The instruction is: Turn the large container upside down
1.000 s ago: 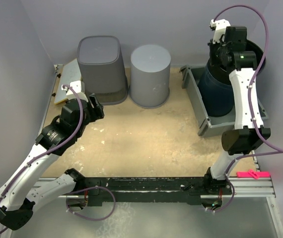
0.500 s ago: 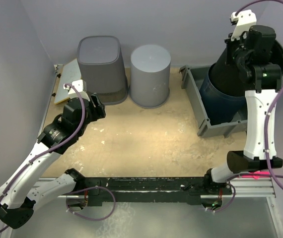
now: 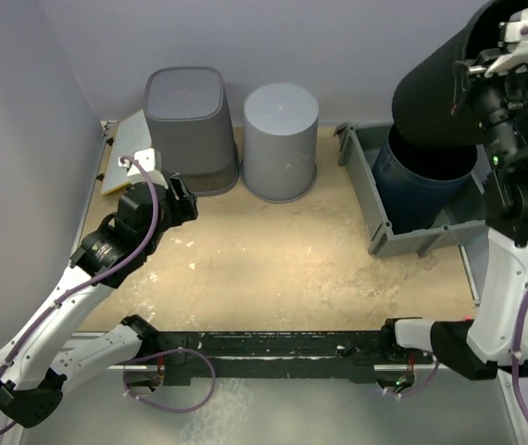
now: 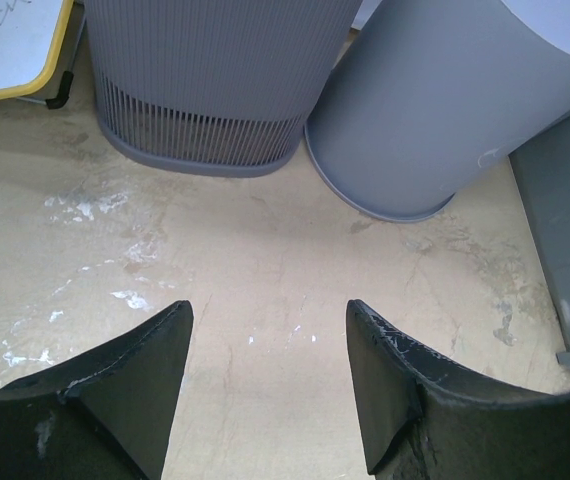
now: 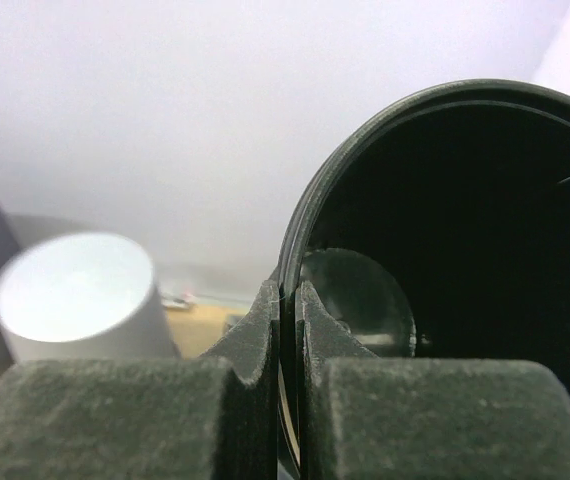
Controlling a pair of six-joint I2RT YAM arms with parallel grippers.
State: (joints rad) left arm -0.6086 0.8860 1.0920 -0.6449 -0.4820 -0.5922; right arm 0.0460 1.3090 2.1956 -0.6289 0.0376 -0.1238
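**mo:** Top view first, where's the big one at?

**kit:** The black container [image 3: 435, 93] is up in the air at the far right. It's tilted, with its mouth toward the right arm, and it hangs over the blue container [image 3: 421, 181] that sits in the grey tray [image 3: 361, 171]. Can't tell if those two touch. The right gripper [image 3: 479, 67] is at its rim.

**mo:** And the left side?

**kit:** The left gripper [image 3: 177, 198] hovers over the table [image 3: 273, 260], near the ribbed bin [image 3: 190, 120]. A round grey tub [image 3: 281, 139] stands just beside that bin, both bottoms-up. A yellow-edged board [image 3: 127, 148] sits by the left wall.

**mo:** Left wrist cam?

**kit:** Jaws spread wide, with only bare tabletop showing between them. The ribbed bin [image 4: 215, 90] and the tub [image 4: 445, 110] are straight ahead, and a corner of the board [image 4: 10, 50] is at top left.

**mo:** Right wrist?

**kit:** Fingers [image 5: 255, 335] are pinched tight on the black container's rim, one pad inside and one outside. Its dark interior fills the right half of the view. The tub is a blur at lower left.
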